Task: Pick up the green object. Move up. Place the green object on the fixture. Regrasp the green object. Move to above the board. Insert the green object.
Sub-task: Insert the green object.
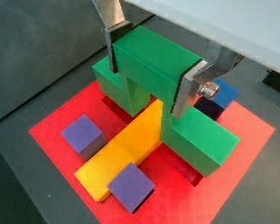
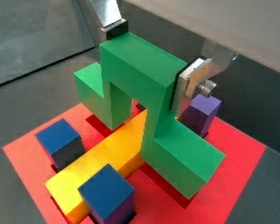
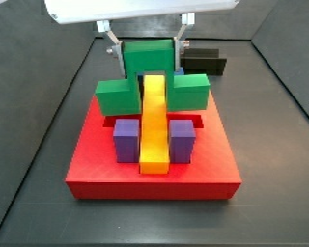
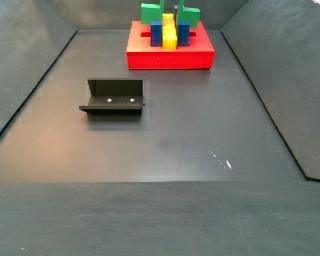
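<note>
Clamped on the green object (image 1: 154,66), the claw (image 1: 154,79) hangs over the middle of the board (image 3: 105,178), its silver fingers (image 2: 192,80) pressed flat against either side of the piece's upper block. Below it, the dark desk (image 4: 163,140) is the largest thing in view, and the red board lies at its far end. Next in size, the green object is held upright astride the long yellow bar (image 3: 154,125), its legs (image 2: 178,149) just above the board on either side of that bar. Purple posts (image 3: 125,135) flank the bar, and a blue post (image 2: 108,191) shows in both wrist views. Smallest, the fixture (image 4: 113,98) sits alone mid-desk, well apart from the board. No writing or brand is legible anywhere.
</note>
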Controlling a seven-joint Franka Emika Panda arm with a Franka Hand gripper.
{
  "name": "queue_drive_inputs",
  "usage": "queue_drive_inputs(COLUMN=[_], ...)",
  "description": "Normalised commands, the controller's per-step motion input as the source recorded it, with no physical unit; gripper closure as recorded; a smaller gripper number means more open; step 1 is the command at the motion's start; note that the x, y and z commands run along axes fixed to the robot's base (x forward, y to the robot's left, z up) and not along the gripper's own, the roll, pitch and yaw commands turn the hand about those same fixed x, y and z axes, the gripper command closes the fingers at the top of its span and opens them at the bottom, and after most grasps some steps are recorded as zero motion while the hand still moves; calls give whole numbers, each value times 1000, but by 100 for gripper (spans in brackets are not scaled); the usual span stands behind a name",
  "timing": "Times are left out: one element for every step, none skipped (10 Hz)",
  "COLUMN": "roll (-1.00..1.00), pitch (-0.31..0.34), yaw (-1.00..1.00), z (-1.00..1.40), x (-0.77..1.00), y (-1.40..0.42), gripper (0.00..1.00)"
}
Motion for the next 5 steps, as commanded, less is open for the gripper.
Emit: queue_drive_inputs(roll=[0,0,0,0,0], pitch=[-96,-99,-100,-69,-69], yaw=[66,63,60,54,20], z=[-163,-197,-200,-137,-146], x=[0,0,0,94,160], y=[-11,-11,-17,-100,-103], gripper=[100,100,100,100,100])
